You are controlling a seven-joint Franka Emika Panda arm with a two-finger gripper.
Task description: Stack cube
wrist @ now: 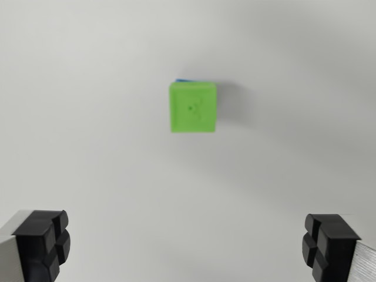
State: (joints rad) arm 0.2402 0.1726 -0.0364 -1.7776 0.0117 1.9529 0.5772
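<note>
A green cube (193, 108) lies near the middle of the wrist view, seen from above on a white surface. A thin blue edge (184, 80) peeks out at its top side, so it seems to sit on a blue cube underneath. My gripper (187, 247) is open, its two black fingertips (44, 241) at the bottom corners of the view, far apart. Nothing is between them. The green cube is well above the fingertips in the picture and apart from them.
A plain white table surface (88, 117) fills the whole view. A soft shadow (232, 108) falls to the right of the cube.
</note>
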